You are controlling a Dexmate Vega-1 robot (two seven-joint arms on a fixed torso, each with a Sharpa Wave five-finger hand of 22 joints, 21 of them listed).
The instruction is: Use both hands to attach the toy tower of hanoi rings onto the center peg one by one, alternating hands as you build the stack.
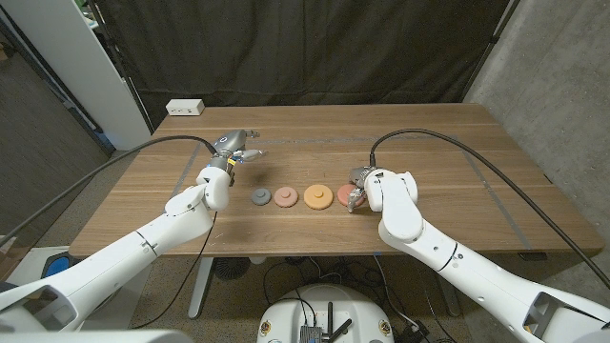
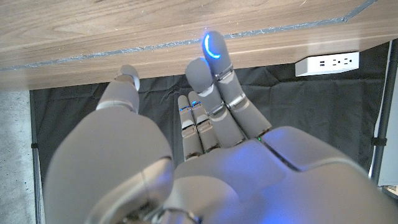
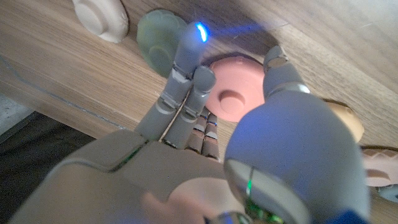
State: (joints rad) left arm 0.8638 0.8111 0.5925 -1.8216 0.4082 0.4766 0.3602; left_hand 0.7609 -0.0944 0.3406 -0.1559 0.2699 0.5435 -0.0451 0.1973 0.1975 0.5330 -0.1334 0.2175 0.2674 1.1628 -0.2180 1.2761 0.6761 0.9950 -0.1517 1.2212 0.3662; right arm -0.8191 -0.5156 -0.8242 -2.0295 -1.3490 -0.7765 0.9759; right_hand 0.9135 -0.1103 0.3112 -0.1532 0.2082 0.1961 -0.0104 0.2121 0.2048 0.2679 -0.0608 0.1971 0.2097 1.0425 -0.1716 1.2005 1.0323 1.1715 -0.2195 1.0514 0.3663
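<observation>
Several flat rings lie in a row mid-table: a small grey ring (image 1: 259, 197), a salmon ring (image 1: 286, 197), an orange ring (image 1: 317, 196) and a pink ring (image 1: 343, 195). My right hand (image 1: 360, 191) hovers at the pink ring's right side and partly covers it. In the right wrist view its fingers (image 3: 186, 74) and thumb stand on either side of the pink ring (image 3: 239, 93), which lies on the wood. Beyond it lie a green ring (image 3: 158, 37) and a white piece (image 3: 99, 15). My left hand (image 1: 233, 148) is raised behind the row, its fingers (image 2: 214, 74) spread and holding nothing.
A white power strip (image 1: 185, 107) lies at the table's back left corner, also seen as the power strip (image 2: 326, 62). A black curtain hangs behind the wooden table (image 1: 429, 143). Bare wood stretches to the right and far side.
</observation>
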